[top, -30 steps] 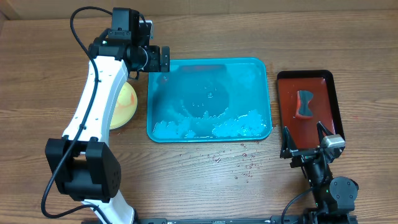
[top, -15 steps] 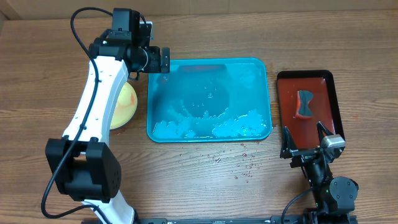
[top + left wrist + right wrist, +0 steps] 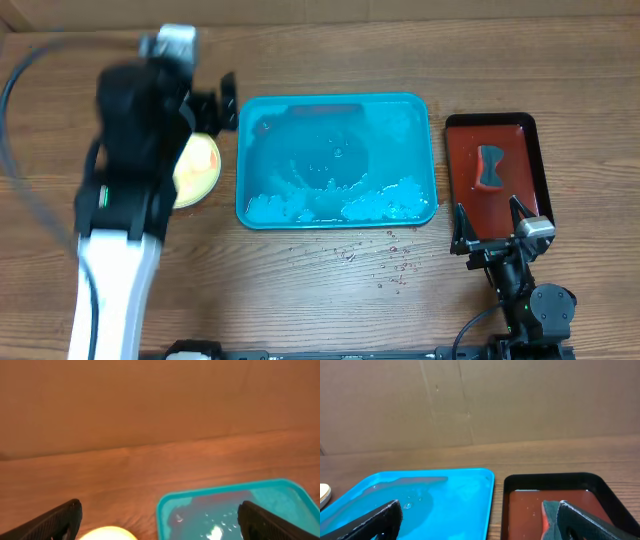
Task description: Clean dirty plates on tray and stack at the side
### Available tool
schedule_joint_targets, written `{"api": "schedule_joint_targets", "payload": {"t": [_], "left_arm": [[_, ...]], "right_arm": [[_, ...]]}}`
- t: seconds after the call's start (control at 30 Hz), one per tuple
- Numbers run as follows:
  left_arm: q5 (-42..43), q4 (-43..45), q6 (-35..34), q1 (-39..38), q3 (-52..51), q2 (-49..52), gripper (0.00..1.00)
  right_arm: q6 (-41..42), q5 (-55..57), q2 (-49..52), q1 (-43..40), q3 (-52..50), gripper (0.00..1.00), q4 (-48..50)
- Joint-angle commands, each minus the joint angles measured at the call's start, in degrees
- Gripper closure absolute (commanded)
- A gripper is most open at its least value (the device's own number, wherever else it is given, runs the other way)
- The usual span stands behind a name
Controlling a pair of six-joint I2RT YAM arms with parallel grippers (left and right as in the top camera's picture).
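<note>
The turquoise tray (image 3: 432, 150) sits mid-table, holding water and white foam along its front. A faint round outline in the water may be the light blue plate (image 3: 325, 160). A pale yellow-green plate (image 3: 200, 165) lies on the table left of the tray, partly hidden by my blurred left arm. It also shows in the left wrist view (image 3: 105, 534). My left gripper (image 3: 218, 100) is open and empty, above the gap between that plate and the tray's back-left corner (image 3: 165, 505). My right gripper (image 3: 490, 225) is open and empty, at the front of the dark red tray.
A dark red tray (image 3: 455, 150) stands right of the turquoise one and holds a red-and-grey sponge (image 3: 490, 167), which also shows in the right wrist view (image 3: 550, 515). Water drops (image 3: 370, 255) lie on the table in front of the turquoise tray. A cardboard wall stands behind.
My left arm has swung fast to the left and up toward the camera and is now blurred. Its gripper has moved left off the tray's corner. The right arm has not moved.
</note>
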Motion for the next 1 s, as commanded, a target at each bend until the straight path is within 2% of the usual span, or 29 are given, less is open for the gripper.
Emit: {"api": "schedule_joint_targets", "payload": {"t": [0.0, 0.1, 0.5, 0.7, 0.93, 0.97], "left_arm": [[1.68, 6.38, 1.73, 2.78, -14.97, -10.49, 0.0], [3.26, 12.68, 1.73, 4.72, -28.15, -22.08, 0.0], [3.17, 34.32, 4.76, 4.87, -61.02, -49.31, 0.0], [2.58, 34.45, 6.19, 4.87, -69.44, -60.26, 0.0], [2.36, 20.96, 8.5, 5.29, -69.85, -65.75, 0.0], [1.86, 21.35, 7.78, 5.29, -69.88, -65.75, 0.0]], "right_arm": [[-0.02, 0.39, -0.68, 0.39, -0.61, 0.0, 0.28], [-0.02, 0.39, -0.68, 0.39, -0.61, 0.0, 0.28], [-0.02, 0.39, -0.68, 0.39, -0.61, 0.0, 0.28], [-0.02, 0.39, -0.68, 0.39, -0.61, 0.0, 0.28], [-0.02, 0.39, -0.68, 0.39, -0.61, 0.0, 0.28], [-0.02, 0.39, -0.68, 0.39, -0.61, 0.0, 0.28]]}}
